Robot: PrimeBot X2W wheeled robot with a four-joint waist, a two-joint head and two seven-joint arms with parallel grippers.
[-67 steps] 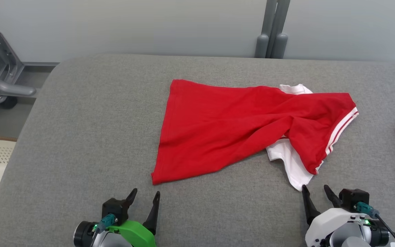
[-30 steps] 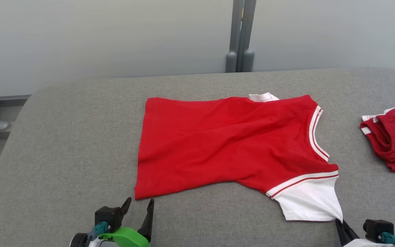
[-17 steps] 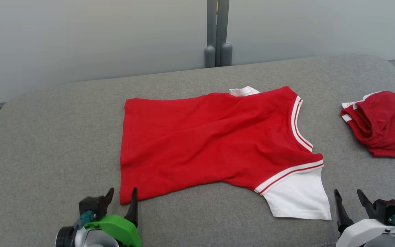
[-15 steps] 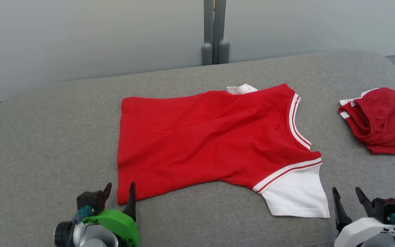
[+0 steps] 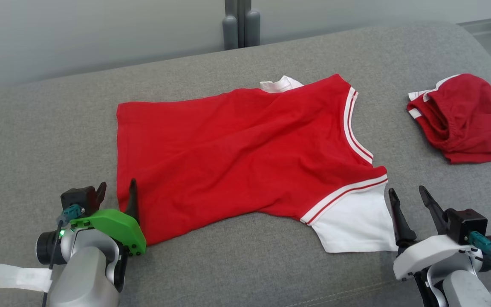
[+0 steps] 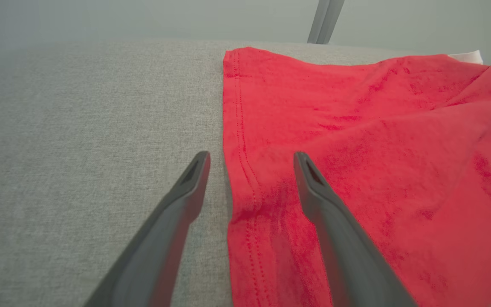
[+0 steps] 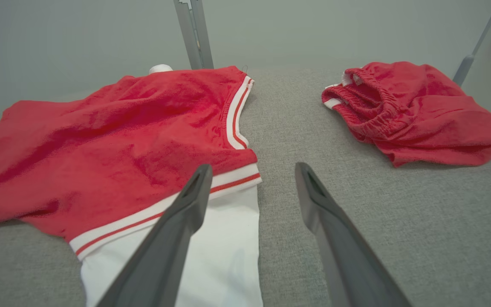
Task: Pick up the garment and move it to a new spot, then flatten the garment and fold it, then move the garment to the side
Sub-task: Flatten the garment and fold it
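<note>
Prob. lab/test rm: grey padded table [image 5: 36,128], bare wall [image 5: 100,34], metal post [image 5: 240,23].

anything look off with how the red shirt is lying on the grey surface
Yes. The red shirt is not flat. Its far white sleeve is tucked under the body with only a scrap poking out, while the near white sleeve lies spread open. Creases also run across the red fabric.

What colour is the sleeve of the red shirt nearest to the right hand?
The sleeve is plain white; the right wrist view shows it best.
</note>
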